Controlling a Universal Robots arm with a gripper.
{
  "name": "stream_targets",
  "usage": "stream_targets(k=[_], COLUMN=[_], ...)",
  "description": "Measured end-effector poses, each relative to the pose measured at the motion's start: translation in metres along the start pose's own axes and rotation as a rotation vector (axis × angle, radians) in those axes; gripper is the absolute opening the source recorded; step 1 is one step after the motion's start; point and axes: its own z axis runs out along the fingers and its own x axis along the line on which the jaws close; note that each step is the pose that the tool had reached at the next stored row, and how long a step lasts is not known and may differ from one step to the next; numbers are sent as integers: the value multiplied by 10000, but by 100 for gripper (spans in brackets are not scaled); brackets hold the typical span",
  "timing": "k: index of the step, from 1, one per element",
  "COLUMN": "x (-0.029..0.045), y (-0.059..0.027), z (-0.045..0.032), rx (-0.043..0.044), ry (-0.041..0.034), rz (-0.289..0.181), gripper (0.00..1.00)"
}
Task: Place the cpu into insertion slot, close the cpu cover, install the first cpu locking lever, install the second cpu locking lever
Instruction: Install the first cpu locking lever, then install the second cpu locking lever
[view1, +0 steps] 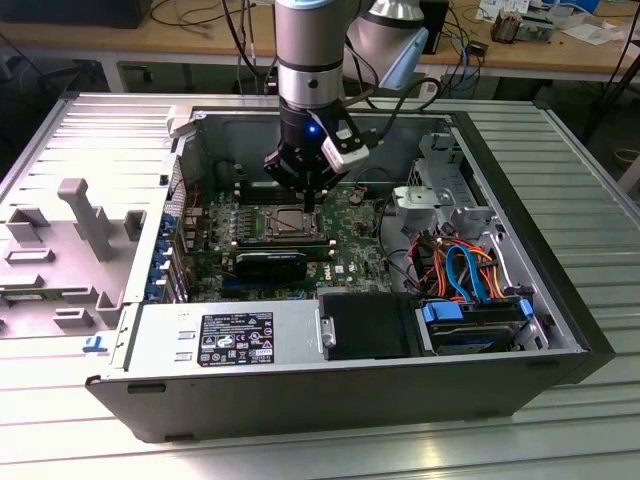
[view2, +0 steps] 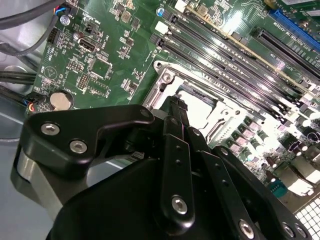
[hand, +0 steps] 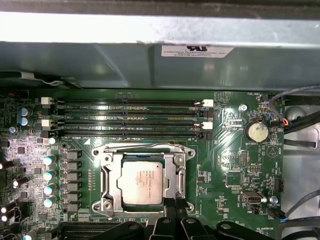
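The arm reaches straight down into the open computer case, its gripper narrowed to a near-closed pinch, holding nothing, at the cpu cover edge. The cpu sits in the insertion slot, cover down.

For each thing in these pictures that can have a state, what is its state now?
cpu: seated in the socket, metal top up.
cpu cover: closed down flat around the chip.
gripper: shut, fingertips at the edge of the cover.
computer case: lying on its side, side panel off.
memory slots: empty but for one, which holds a module.
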Motion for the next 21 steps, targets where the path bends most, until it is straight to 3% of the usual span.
stream_targets(k=[12, 18, 21], x=[0, 1, 1], y=[-2, -43, -107], z=[-4, -1, 5], rx=[1, 0, 0], ry=[0, -1, -1], rz=[0, 1, -1], gripper=[11, 11, 11])
